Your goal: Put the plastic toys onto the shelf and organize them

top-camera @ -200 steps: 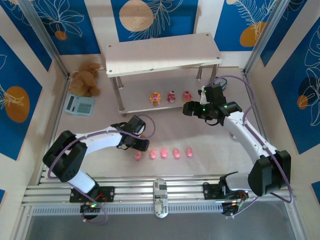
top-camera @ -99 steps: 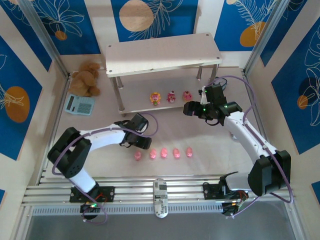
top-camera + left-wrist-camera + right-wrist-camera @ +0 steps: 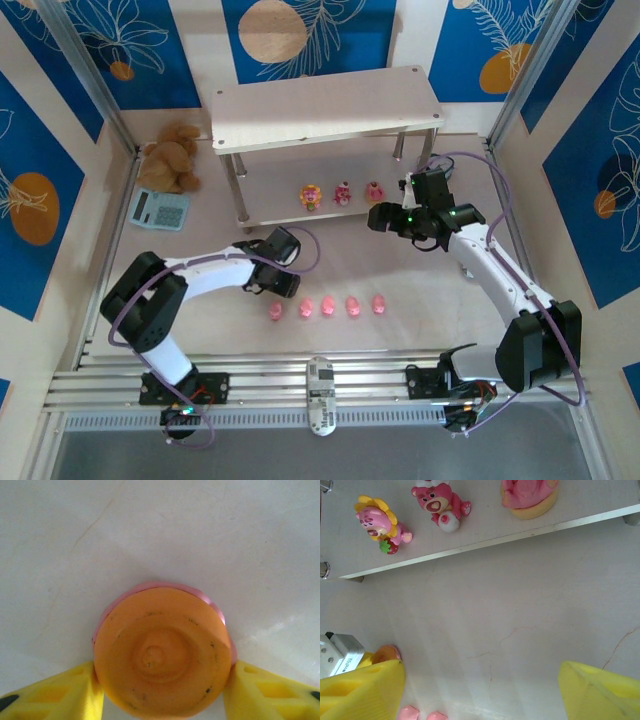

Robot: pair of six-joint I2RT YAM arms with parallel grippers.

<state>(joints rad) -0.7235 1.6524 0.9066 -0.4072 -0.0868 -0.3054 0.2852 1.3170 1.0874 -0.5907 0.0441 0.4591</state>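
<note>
As left fingers (image 3: 50, 697) pinch the orange disc (image 3: 160, 655), a slip threatens.
Its round edge gives little grip; right fingers (image 3: 360, 690) spread.

3 toys (image 3: 440, 502) on shelf (image 3: 485, 527), end effector (image 3: 480, 690) open

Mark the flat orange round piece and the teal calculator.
flat orange round piece (image 3: 162, 652), left wrist view, centre of its face.
teal calculator (image 3: 160, 210), top external view, middle of its body.

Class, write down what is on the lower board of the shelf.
Three small pink figures stand in a row near the front edge of the lower board. The top board hides the back part, so anything there cannot be seen.
</note>
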